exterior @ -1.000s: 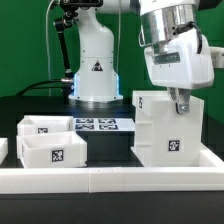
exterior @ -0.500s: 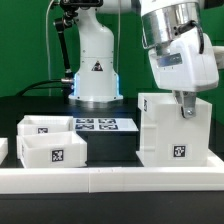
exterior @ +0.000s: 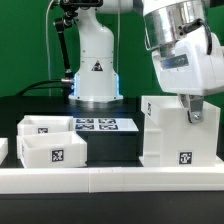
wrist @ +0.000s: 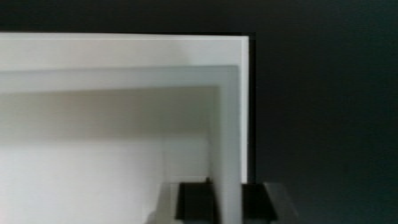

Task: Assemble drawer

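— What sits nearest?
— A long, low white wall (exterior: 110, 178) runs across the front, smooth and matte. Just behind it, on the exterior view's left, are two small rectangular trays. The front tray (exterior: 52, 152) carries a square black-and-white marker on its face. The rear tray (exterior: 45, 126) stands just behind it, thin-walled and open at the top.

— And the big piece?
— The housing (exterior: 165, 135) stands on the exterior view's right, well apart from the trays. It is a cube-like hollow box of white plastic, flat-sided and sharp-cornered, with a marker low on its front face. The wall hides its foot, so I cannot tell whether it rests on the black tabletop (exterior: 115, 145).

— The tool?
— The tool (exterior: 193, 110) meets the housing's top edge. In the wrist view its two black fingers (wrist: 199, 200) pinch a thin white panel of the housing, one on each side.

— Farther back?
— The marker board (exterior: 98, 124) lies flat on the tabletop, behind the gap between trays and housing. Farthest is the arm's rounded white base (exterior: 97, 65), glossy, with a triangle sign.
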`<state>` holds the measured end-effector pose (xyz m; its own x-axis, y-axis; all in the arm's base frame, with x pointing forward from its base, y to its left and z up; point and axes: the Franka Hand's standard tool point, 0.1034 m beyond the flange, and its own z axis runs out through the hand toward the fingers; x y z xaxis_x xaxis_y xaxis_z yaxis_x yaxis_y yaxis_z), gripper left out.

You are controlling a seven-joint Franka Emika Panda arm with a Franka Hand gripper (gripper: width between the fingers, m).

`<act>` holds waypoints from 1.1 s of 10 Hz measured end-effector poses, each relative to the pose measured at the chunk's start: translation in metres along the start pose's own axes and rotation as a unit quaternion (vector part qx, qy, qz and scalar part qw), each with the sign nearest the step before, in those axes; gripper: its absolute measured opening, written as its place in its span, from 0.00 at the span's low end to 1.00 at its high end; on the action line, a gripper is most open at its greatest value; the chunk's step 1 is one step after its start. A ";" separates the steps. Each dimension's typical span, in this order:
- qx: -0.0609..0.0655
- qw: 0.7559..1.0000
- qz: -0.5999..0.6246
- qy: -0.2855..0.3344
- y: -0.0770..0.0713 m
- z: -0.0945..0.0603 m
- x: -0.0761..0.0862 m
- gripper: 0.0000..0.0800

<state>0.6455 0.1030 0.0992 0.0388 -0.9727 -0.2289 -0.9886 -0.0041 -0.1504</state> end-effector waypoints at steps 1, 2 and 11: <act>-0.005 1.000 -0.001 -0.002 0.000 0.000 0.000 0.06; -0.004 1.000 -0.003 -0.001 0.000 0.000 0.000 0.09; 0.016 0.985 -0.171 -0.003 0.001 -0.046 0.000 0.81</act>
<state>0.6381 0.0922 0.1431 0.3699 -0.9144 -0.1643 -0.9122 -0.3240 -0.2507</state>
